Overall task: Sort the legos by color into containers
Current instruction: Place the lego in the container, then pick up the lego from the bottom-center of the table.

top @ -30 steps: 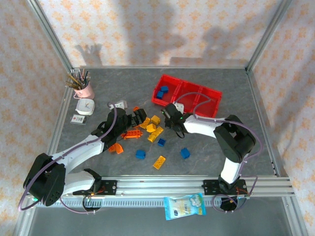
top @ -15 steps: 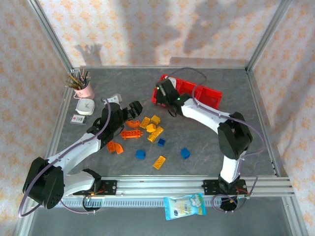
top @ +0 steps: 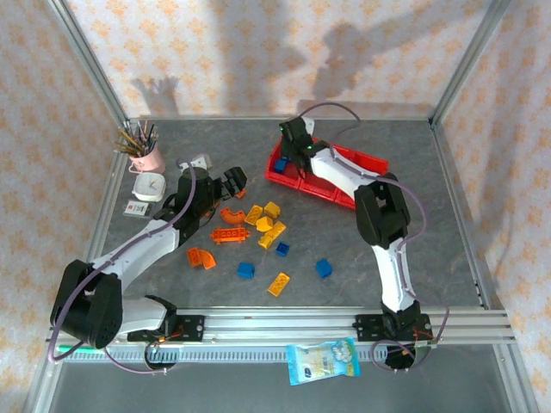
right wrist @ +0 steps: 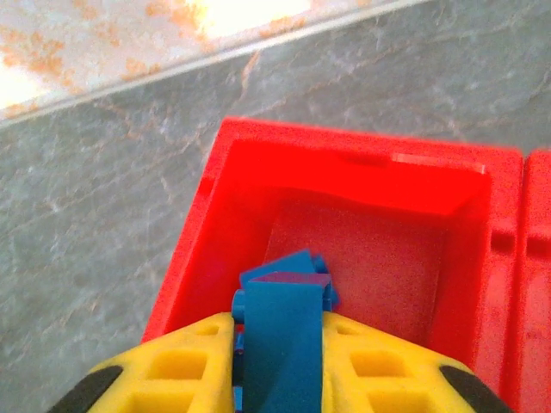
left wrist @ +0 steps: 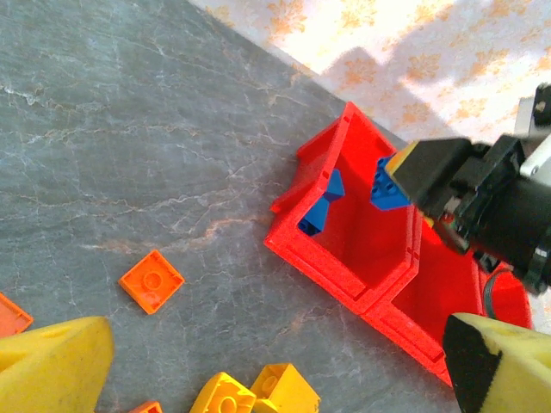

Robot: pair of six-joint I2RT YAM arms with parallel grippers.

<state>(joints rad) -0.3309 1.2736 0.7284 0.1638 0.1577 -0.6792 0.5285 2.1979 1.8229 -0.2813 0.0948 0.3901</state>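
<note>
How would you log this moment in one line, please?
right gripper: shut on blue lego over end bin | left gripper: open | end bin: blue legos inside

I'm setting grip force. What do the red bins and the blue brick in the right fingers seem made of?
The bins look like rigid moulded plastic, matte, with a finely grained floor and thin even rims. The blue brick is probably hard plastic: smooth, faintly shiny, crisp straight edges.

**Robot body: white, black, yellow**

Left arm [top: 146,245] and right arm [top: 392,267]: white links, black joints, lilac-grey cable [top: 320,106] behind the fingers. Left fingers [left wrist: 52,361] plain yellow, one black-edged. Right fingers [right wrist: 172,370] yellow with moulded pockets, black housing behind.
</note>
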